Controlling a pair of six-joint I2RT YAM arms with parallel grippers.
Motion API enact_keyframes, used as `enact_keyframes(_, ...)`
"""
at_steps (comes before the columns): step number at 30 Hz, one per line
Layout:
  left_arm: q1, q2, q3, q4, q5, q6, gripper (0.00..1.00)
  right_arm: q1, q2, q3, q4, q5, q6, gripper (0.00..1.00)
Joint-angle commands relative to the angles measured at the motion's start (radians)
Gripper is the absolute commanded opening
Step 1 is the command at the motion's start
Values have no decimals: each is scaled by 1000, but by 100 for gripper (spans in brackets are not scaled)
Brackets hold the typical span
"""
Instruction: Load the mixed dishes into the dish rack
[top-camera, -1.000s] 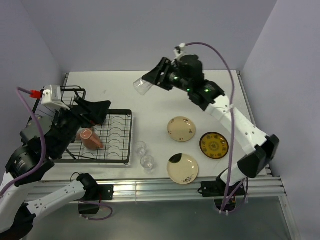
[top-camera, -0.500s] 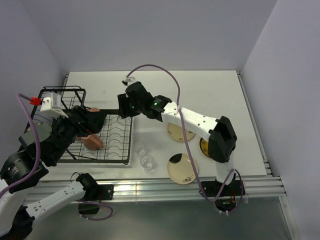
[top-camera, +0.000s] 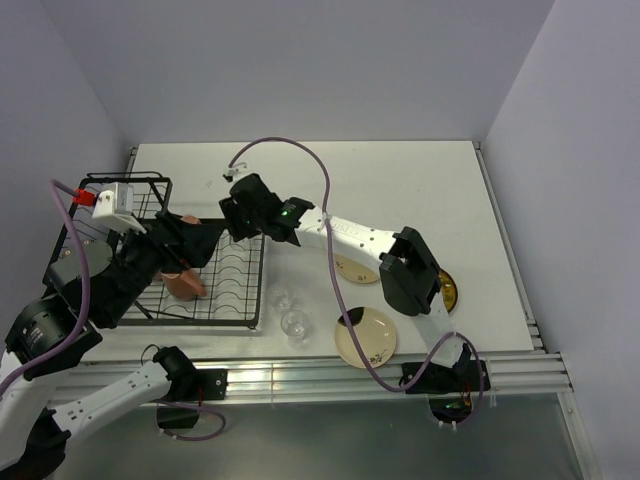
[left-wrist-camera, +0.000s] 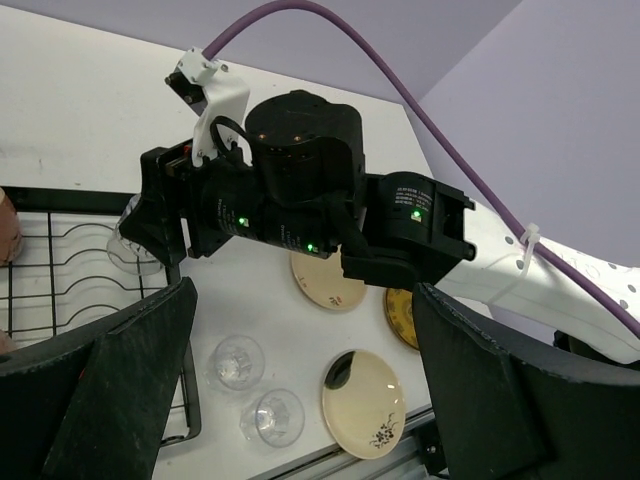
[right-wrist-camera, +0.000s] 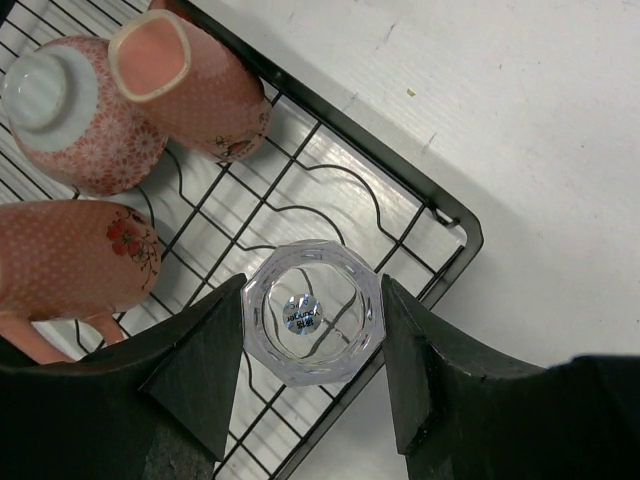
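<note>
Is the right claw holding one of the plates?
No, the right claw grips a clear glass over the dish rack.

In the top view the right arm (top-camera: 360, 235) covers most of one cream plate (top-camera: 358, 272) and all but a sliver of the yellow-and-dark plate (top-camera: 448, 289) right of centre, and the left arm (top-camera: 100, 285) hides the left part of the dish rack (top-camera: 235, 290). In the right wrist view the left edge cuts off a pink mug (right-wrist-camera: 70, 265).

The black wire dish rack (top-camera: 230, 262), centre-left in the top view, carries pink speckled mugs (right-wrist-camera: 205, 95) lying on its grid, with a clear faceted glass (right-wrist-camera: 312, 325) held over its corner, two more glasses (top-camera: 281, 297) standing just right of it, and cream floral plates (top-camera: 366, 338) lying flat further right.
</note>
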Motion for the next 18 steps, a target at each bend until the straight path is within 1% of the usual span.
enact_keyframes(1,-3,14,43,-11,7,-12,95,8,14,51,75,28,-34,0)
enact_keyframes(11,-4,29,46,-24,18,-24,95,6,86,53,122,96,-100,0)
enact_keyframes(18,-4,39,43,-27,29,-31,95,8,129,33,144,128,-111,0)
